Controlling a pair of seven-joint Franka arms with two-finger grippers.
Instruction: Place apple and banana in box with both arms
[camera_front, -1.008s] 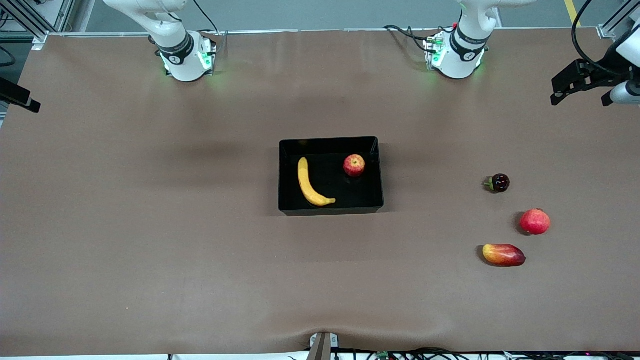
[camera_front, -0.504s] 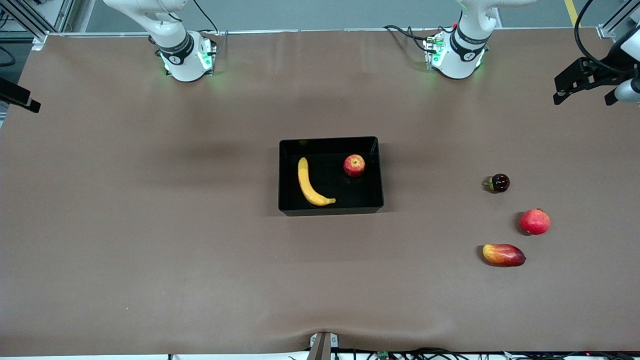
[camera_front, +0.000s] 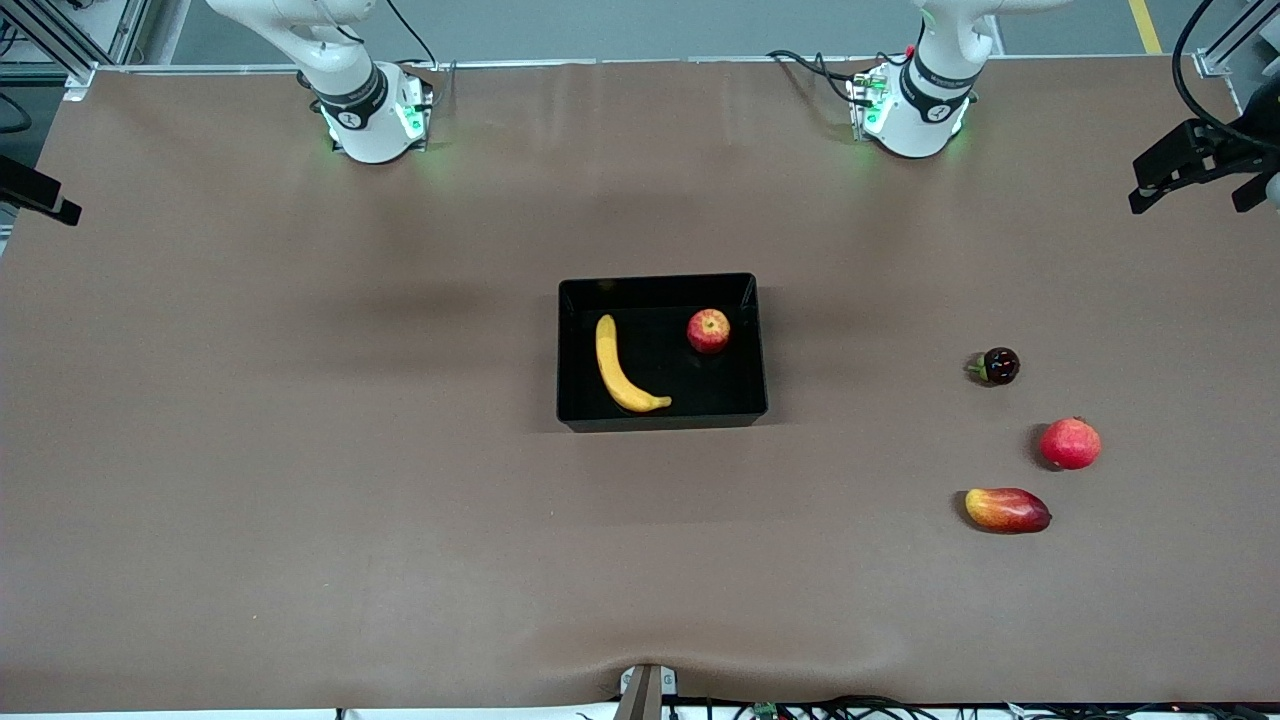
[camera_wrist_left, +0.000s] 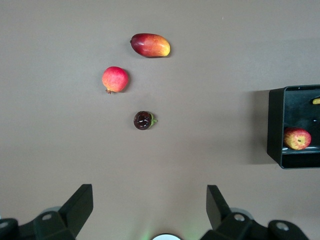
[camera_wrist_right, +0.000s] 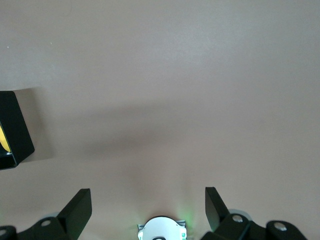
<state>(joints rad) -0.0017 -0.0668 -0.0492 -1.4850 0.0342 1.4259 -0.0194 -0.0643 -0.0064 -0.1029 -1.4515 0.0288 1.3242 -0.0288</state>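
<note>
The right hand (camera_wrist_right: 148, 210) is up high over bare brown desk (camera_front: 300, 450) toward the right arm's end; its wrist view shows both fingers spread wide with nothing between them, and a corner of the box (camera_wrist_right: 15, 130) at the frame's edge. In the front view this hand's black fingers show at the far left edge; the right arm's base (camera_front: 365, 110) shows at the top.

At the middle of the desk sits the black box (camera_front: 662, 420). The banana (camera_front: 620, 368) lies inside it along the wall toward the right arm's end, its curved tip pointing inward. The apple (camera_front: 708, 331) rests inside too, apart from the banana, toward the left arm's end and farther from the front camera.

Well apart from the box, toward the left arm's end, three fruits lie on the desk: a dark mangosteen (camera_front: 998, 366), a red pomegranate (camera_front: 1070, 444) nearer the camera, and a red-yellow mango (camera_front: 1007, 510) nearest of all.

The left hand (camera_wrist_left: 150, 207) hangs high over the desk at the left arm's end, fingers wide apart and empty.
</note>
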